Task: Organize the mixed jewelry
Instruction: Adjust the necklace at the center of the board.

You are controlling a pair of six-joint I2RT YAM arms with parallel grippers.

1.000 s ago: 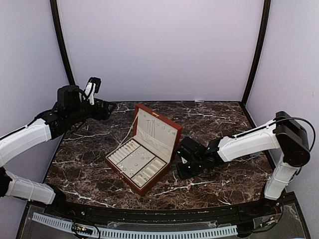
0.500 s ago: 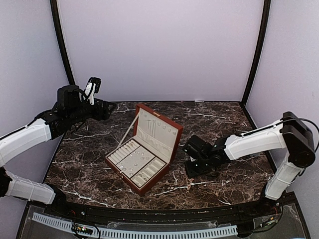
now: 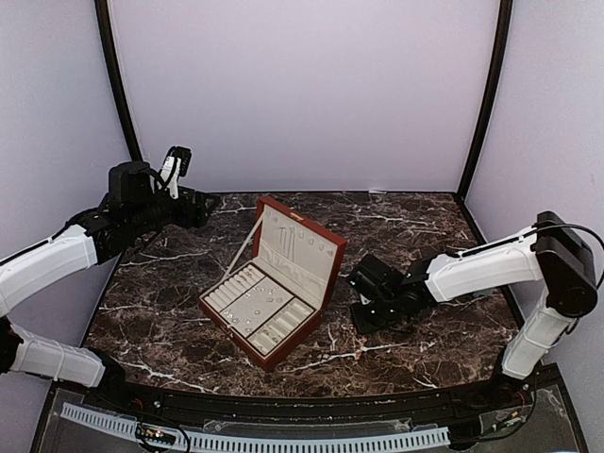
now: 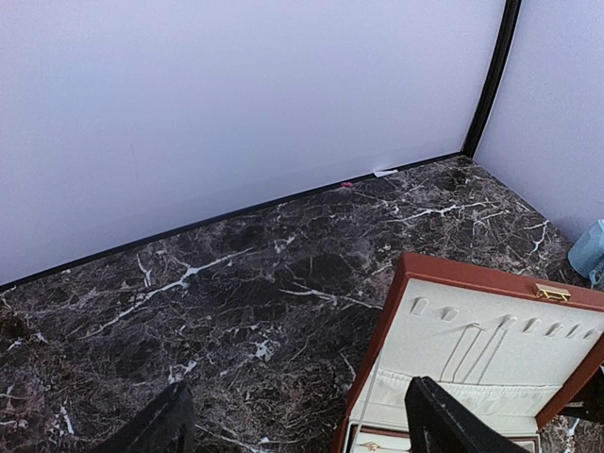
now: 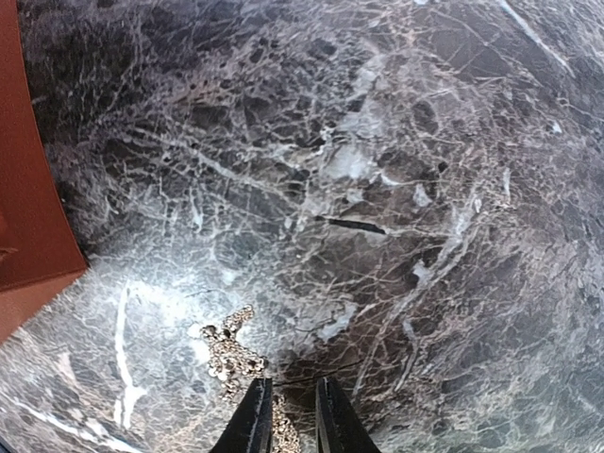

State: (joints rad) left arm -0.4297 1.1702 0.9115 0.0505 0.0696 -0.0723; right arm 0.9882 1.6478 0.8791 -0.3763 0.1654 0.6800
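Right gripper (image 5: 291, 387) has backed off the jewelry box (image 3: 274, 283) toward the table's (image 3: 425, 226) right edge, jaws narrow astride a beaded chain (image 5: 229, 351) (grip unconfirmed), so a pick-up looks underway; left gripper (image 4: 302, 420) gapes wide.

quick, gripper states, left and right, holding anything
left gripper: open, holding nothing.
right gripper: nearly closed on the end of a glittery chain lying on the table.

tiny silvery pieces (image 3: 267, 293) loose in cream tray (image 3: 243, 311), thin chains (image 4: 462, 349) hung in lid (image 4: 425, 359), pale chain (image 5: 229, 354) heaped on marble (image 5: 396, 142)
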